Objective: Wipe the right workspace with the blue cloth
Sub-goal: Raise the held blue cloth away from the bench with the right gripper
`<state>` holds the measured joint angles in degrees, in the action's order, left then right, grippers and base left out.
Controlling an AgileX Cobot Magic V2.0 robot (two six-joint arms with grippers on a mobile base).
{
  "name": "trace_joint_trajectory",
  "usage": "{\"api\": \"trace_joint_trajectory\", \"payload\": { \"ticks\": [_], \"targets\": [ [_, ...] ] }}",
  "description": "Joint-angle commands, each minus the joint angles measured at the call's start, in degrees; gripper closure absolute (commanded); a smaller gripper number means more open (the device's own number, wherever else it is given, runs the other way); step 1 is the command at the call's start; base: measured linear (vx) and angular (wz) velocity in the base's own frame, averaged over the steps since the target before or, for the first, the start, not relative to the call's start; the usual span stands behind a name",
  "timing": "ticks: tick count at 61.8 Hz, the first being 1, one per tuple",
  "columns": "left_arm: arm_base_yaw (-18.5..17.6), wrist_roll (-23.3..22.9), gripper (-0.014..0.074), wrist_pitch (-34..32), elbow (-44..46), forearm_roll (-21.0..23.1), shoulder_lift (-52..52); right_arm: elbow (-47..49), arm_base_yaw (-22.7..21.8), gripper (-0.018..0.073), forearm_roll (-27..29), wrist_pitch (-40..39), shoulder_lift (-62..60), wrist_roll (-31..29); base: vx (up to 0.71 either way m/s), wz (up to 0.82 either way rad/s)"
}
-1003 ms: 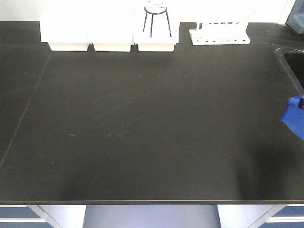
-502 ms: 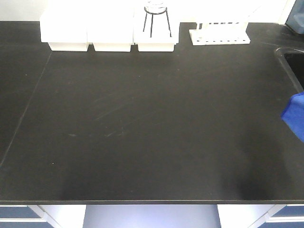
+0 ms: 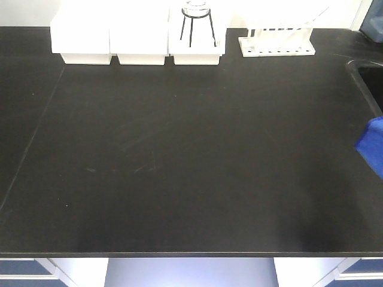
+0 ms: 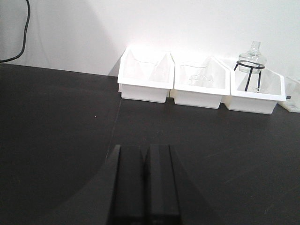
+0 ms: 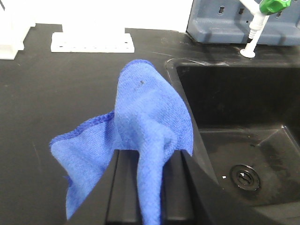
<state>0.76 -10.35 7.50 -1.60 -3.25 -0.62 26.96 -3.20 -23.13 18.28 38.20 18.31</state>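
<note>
as the front-facing view looked down on the black surface [image 3: 179,149], only a corner of the blue cloth [image 3: 372,143] showed at the far right edge of the picture, just in front of the sink [image 3: 368,84] let into that surface. three white bins [image 3: 137,36] stood in a row along the back, the rightmost holding a glass flask [image 3: 196,9] on a black wire tripod [image 3: 197,30], and a white tube rack [image 3: 276,46] stood just to their right. in the left wrist view the left pincer [image 4: 143,183] hung low over bare surface with its two dark fingers pressed together, facing the same three bins from well apart. in the right wrist view the right pincer [image 5: 149,159] was clamped on the blue cloth [image 5: 150,112], which rose in a peak above the fingers and spilled out in a loose fold to the left; whether the hanging part touched the surface could not be told. the cloth was over the surface just beside the sink's left rim, with the drain [image 5: 243,176] at lower right, the tube rack further back on the left, and a green-handled tap [image 5: 262,14] behind the basin.
</note>
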Motion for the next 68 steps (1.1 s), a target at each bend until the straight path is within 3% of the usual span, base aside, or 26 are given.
{"api": "trace_joint_trajectory", "payload": {
  "ticks": [1,38,68],
  "targets": [
    [-0.05,-0.49,0.0602,-4.64,-1.76,0.36,-0.87,1.51,0.03,0.0559,-0.60,-3.98,-0.28,-0.50,0.00,0.00],
    [-0.05,-0.49,0.0602,-4.64,-1.76,0.36,-0.87,1.51,0.03,0.0559,-0.60,-3.98,-0.28,-0.50,-0.03,0.00],
    [-0.05,-0.49,0.0602,-4.64,-1.76,0.36,-0.87,1.51,0.59,0.0559,-0.60,-3.90,-0.28,-0.50,-0.21,0.01]
  ]
}}
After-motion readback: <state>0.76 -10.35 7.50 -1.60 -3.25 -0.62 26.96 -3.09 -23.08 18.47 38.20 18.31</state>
